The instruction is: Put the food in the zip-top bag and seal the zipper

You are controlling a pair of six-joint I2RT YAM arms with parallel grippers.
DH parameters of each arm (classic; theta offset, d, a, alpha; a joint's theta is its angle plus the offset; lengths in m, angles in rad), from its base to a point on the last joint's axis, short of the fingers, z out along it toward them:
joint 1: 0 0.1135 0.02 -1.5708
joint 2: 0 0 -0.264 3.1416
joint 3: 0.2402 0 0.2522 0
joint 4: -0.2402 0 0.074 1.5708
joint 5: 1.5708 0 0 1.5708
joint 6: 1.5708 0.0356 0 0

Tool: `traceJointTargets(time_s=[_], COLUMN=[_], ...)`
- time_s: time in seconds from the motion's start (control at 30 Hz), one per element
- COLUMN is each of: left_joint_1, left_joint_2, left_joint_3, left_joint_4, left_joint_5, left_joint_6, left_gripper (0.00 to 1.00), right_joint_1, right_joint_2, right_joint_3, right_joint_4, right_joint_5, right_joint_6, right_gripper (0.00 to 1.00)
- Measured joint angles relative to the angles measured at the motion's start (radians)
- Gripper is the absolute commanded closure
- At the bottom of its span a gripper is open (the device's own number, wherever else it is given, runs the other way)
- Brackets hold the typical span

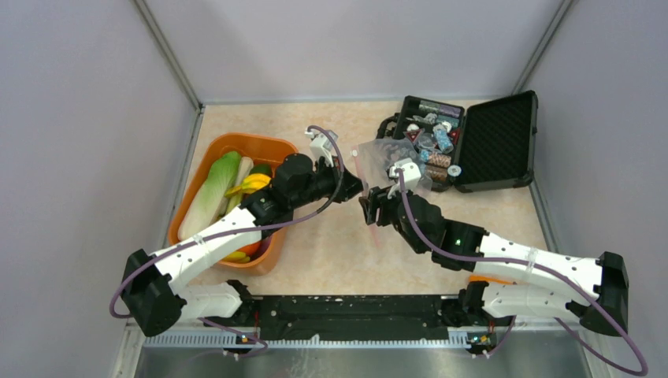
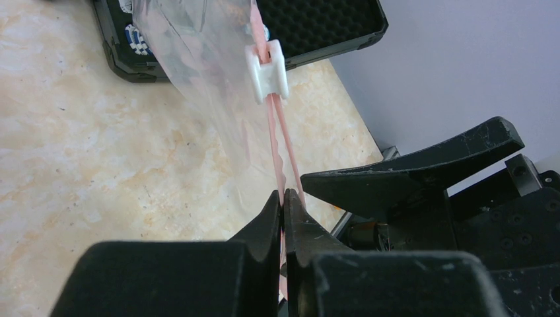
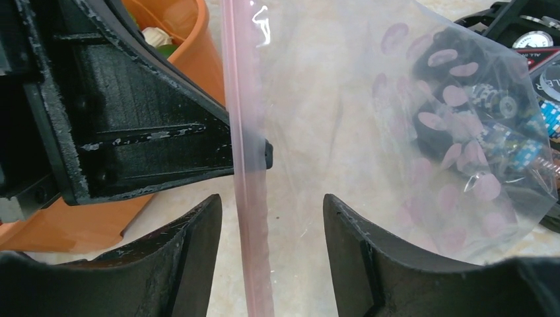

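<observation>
The clear zip-top bag hangs in the air between my two grippers, in front of the black case. My left gripper is shut on the bag's pink zipper strip, just below the white slider. My right gripper is open, with the zipper strip running between its jaws and untouched by either. The bag has pink spots and looks empty. The food, green, yellow and orange pieces, lies in the orange tub at the left.
An open black hard case with small chips and packets stands at the back right, right behind the bag. The orange tub is close beside my left gripper. Grey walls close in both sides of the table.
</observation>
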Motion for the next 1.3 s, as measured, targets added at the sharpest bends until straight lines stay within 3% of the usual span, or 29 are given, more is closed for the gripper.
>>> traceJointTargets(time_s=[0.7, 1.03, 1.3], left_joint_1=[0.0, 0.0, 0.0], left_joint_2=[0.0, 0.009, 0.011], left_joint_3=[0.0, 0.014, 0.019], left_joint_4=[-0.005, -0.034, -0.043], left_joint_5=[0.002, -0.001, -0.008], left_joint_6=[0.004, 0.005, 0.005], left_gripper=[1.0, 1.0, 1.0], right_joint_1=[-0.001, 0.02, 0.035], right_joint_2=[0.001, 0.08, 0.11], right_joint_3=[0.0, 0.001, 0.005], right_joint_4=[0.001, 0.017, 0.068], right_joint_5=[0.018, 0.122, 0.19], right_joint_6=[-0.003, -0.084, -0.135], right_gripper=[0.56, 0.48, 0.55])
